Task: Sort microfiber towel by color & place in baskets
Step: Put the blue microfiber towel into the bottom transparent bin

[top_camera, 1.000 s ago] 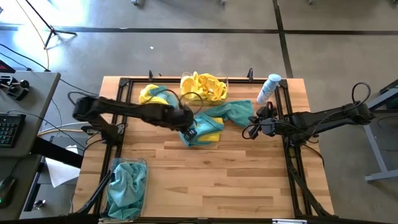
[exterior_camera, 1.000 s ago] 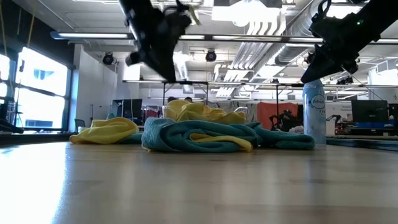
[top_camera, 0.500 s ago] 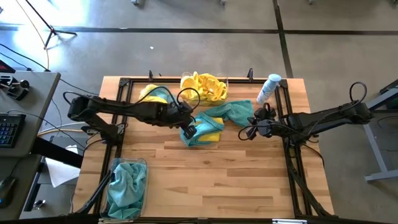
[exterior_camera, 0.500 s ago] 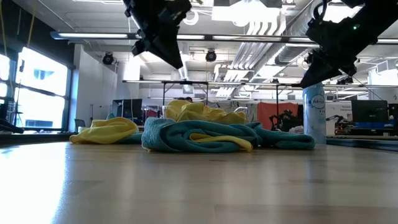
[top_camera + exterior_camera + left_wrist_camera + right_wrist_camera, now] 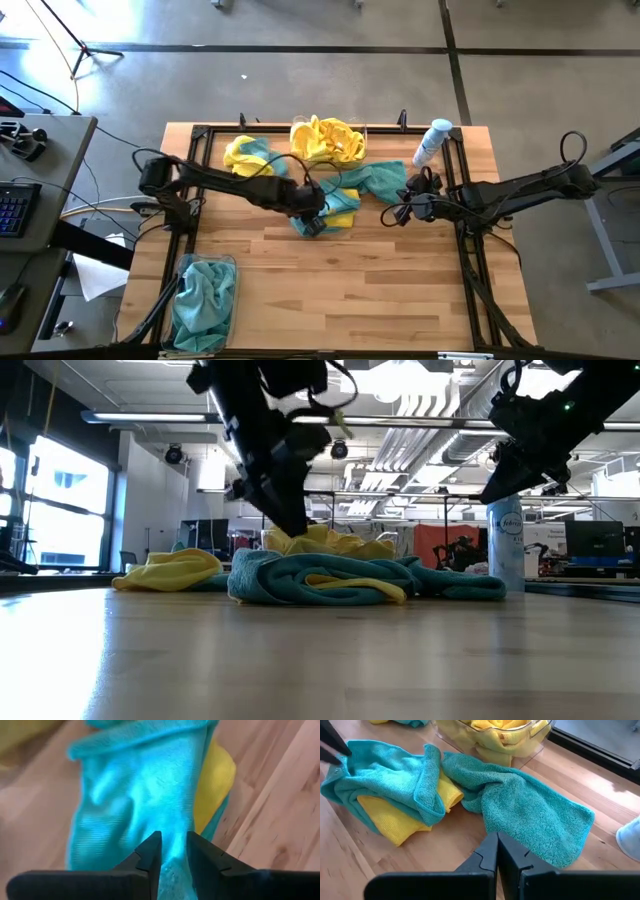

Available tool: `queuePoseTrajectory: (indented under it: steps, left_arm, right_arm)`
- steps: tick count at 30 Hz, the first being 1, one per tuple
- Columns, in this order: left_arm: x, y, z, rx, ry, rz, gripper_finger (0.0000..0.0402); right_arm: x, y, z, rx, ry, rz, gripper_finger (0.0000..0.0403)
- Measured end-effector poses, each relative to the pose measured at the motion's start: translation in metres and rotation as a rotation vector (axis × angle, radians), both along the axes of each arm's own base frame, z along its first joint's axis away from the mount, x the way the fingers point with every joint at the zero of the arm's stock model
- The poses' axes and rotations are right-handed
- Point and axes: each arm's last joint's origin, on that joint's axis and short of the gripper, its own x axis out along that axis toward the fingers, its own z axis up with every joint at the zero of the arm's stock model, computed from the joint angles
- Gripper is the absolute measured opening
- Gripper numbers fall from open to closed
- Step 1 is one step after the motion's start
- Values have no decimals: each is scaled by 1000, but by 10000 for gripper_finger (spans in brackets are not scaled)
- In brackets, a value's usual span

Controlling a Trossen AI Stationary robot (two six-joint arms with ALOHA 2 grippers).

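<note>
At the near left corner of the table (image 5: 400, 300) sits a clear basket (image 5: 204, 304) with teal cloths inside it.

In the middle of the table is a heap of towels. A teal towel (image 5: 318, 212) is folded around a yellow towel (image 5: 343, 200). The left gripper (image 5: 312, 222) is above the near end of this teal towel. In the left wrist view its two dark fingers (image 5: 150, 851) are close together, with just a thin strip of teal cloth showing between them, but it is not pinching the towel.

Just to the right lies a second teal towel (image 5: 378, 180), spread out but rumpled. The right gripper (image 5: 393, 215) hangs above the table near that towel. Its fingers are pressed together and hold nothing.

Farther back, a second clear basket (image 5: 328, 138) is stuffed with yellow towels. To its left lies a loose yellow towel (image 5: 243, 152) with a bit of teal cloth beside it.

At the far right stands a white and blue spray bottle (image 5: 431, 141). It has a label, but the words are too small to read.
</note>
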Motion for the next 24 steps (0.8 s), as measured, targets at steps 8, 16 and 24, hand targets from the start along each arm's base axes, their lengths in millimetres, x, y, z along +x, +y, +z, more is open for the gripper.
queuePoseTrajectory:
  steps: [8, 16, 24]
  left_arm:
    - [14, -1, -45, -15, 99, -8, 85]
    - [11, -1, -38, -48, 96, -29, 9]
    - [-12, -5, 35, 41, -107, -4, 1]
  right_arm:
    - [0, 0, 0, 10, -11, -11, 0]
    - [0, 0, 0, 11, -14, -10, 0]
    - [1, 0, 1, 13, -22, -9, 0]
